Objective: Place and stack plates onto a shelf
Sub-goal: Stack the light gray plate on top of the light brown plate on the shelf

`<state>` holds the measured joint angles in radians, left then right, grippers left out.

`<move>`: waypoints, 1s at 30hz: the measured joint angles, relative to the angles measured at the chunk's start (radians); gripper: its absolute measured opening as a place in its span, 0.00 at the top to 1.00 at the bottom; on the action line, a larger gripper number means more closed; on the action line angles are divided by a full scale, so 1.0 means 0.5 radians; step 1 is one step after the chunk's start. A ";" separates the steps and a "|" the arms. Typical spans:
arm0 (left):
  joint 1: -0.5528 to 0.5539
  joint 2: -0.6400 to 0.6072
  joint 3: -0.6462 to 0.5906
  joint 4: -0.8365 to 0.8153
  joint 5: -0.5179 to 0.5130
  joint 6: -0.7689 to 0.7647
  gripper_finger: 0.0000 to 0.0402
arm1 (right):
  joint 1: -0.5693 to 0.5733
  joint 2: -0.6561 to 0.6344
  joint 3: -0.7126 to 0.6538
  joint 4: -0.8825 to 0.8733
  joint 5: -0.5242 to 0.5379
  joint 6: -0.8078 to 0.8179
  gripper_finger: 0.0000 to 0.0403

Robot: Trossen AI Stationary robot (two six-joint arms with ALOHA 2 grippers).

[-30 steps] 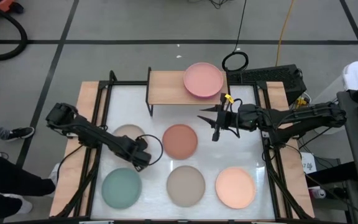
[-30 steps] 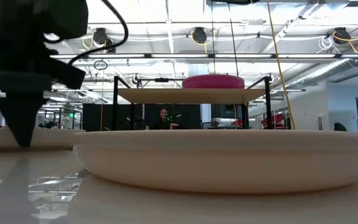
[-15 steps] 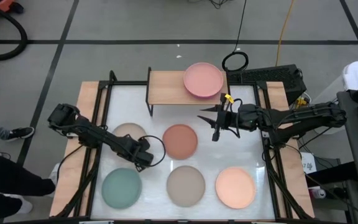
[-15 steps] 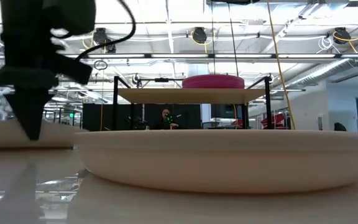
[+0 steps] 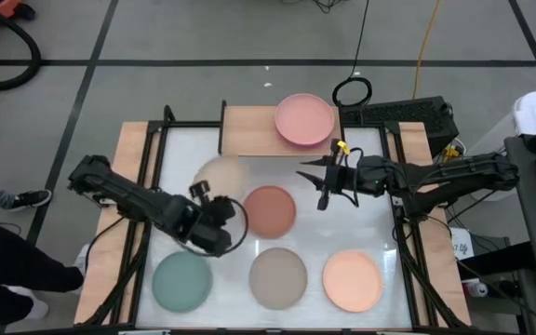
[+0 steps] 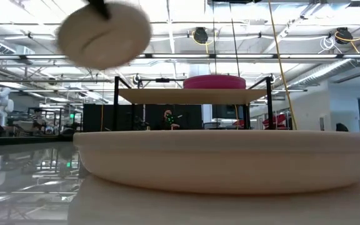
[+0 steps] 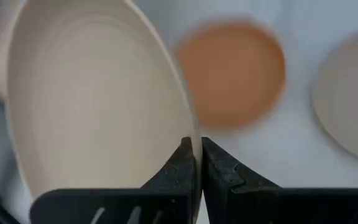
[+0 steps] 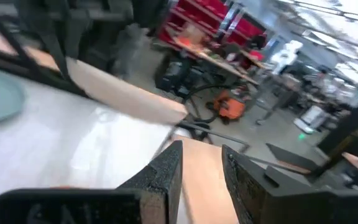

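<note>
On table [image 5: 380,167]: four plates [image 5: 270,211].

Your left arm reaches in from the table's left edge toward the middle, wrist bent, with the left gripper [image 5: 205,200] raised off the surface. Its fingers [image 7: 182,168] are pinched nearly together on the rim of the beige plate [image 5: 220,174], which it carries tilted in the air. Your right arm stretches in from the right side, held roughly level over the far half of the table. The right gripper [image 5: 322,182] points toward the centre with its fingers [image 8: 166,168] spread and nothing between them.
</note>
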<state>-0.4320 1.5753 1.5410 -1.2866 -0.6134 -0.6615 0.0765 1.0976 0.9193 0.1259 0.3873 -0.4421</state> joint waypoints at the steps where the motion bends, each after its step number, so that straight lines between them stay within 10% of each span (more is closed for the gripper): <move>1: 0.017 -0.003 0.043 0.037 -0.118 0.172 0.97 | 0.008 -0.015 0.000 0.005 0.030 0.000 0.76; 8: 0.406 -0.002 0.133 0.689 -0.227 1.638 0.97 | 0.092 -0.279 0.000 -0.062 0.176 0.040 0.76; 16: 1.035 0.092 0.134 1.337 0.513 3.008 0.97 | 0.191 -0.607 0.000 -0.130 0.166 0.193 0.76; 30: 1.485 0.502 0.133 1.575 0.830 3.540 0.97 | 0.229 -0.709 0.000 -0.202 0.164 0.004 0.76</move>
<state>0.3106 1.8265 1.6073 -0.4991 -0.1982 1.1083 0.1912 0.7433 0.9195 0.0247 0.4694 -0.4403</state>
